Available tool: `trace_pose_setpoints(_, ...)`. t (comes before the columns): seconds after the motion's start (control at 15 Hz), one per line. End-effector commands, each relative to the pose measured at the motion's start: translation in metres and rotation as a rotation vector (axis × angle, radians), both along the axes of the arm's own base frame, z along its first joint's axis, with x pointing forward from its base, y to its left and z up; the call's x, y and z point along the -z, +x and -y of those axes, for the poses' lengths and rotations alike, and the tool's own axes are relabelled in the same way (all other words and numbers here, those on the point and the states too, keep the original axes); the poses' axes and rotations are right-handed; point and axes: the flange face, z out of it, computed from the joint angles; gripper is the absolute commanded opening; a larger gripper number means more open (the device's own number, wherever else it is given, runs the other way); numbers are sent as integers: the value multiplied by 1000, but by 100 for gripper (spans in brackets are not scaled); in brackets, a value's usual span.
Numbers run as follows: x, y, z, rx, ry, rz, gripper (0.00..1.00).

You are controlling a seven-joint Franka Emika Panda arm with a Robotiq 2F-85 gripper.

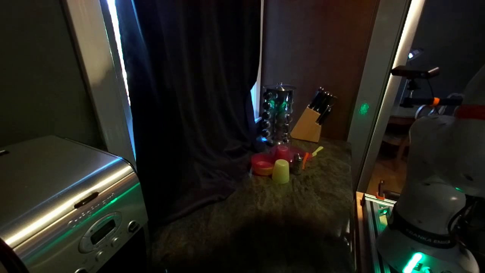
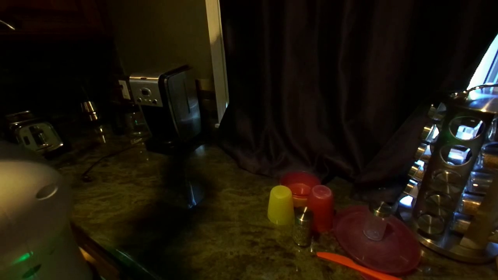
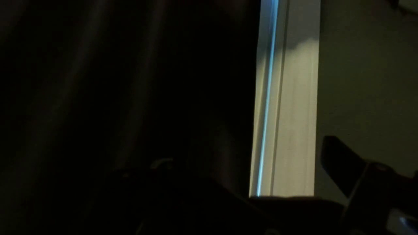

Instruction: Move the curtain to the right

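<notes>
The dark navy-black curtain [image 1: 193,94] hangs in long vertical folds over the window, its lower end draped on the counter. It shows in both exterior views [image 2: 323,85] and fills the left of the wrist view [image 3: 140,81]. Light shows along both side edges of the curtain. My gripper [image 3: 259,156] shows only in the wrist view, with the white window frame [image 3: 295,114] seen between its fingers. The right finger stands clear against the wall; the left one is dark against the curtain and hard to make out. The gripper looks open, with nothing seen held.
A metal coffee maker [image 1: 75,197] stands left of the curtain. A spice rack [image 1: 278,113] and knife block [image 1: 307,125] stand at its right. A yellow cup [image 2: 280,205], red cup [image 2: 321,208], red bowl [image 2: 299,182] and shaker [image 2: 303,227] stand before the hem.
</notes>
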Motion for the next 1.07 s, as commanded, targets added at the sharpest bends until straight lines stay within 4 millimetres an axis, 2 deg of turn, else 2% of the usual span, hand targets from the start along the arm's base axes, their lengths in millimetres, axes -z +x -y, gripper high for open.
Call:
trace_pose_setpoints(0.0,-12,3,-5,10,14,33,100)
trace_pose_setpoints(0.13,-22,7,-7,18,28,53,100)
trace_pose_setpoints(0.53,-22,11,-5,23,30,52,100)
trace_pose_setpoints(1.0,-59,38,20,122,175,260,100)
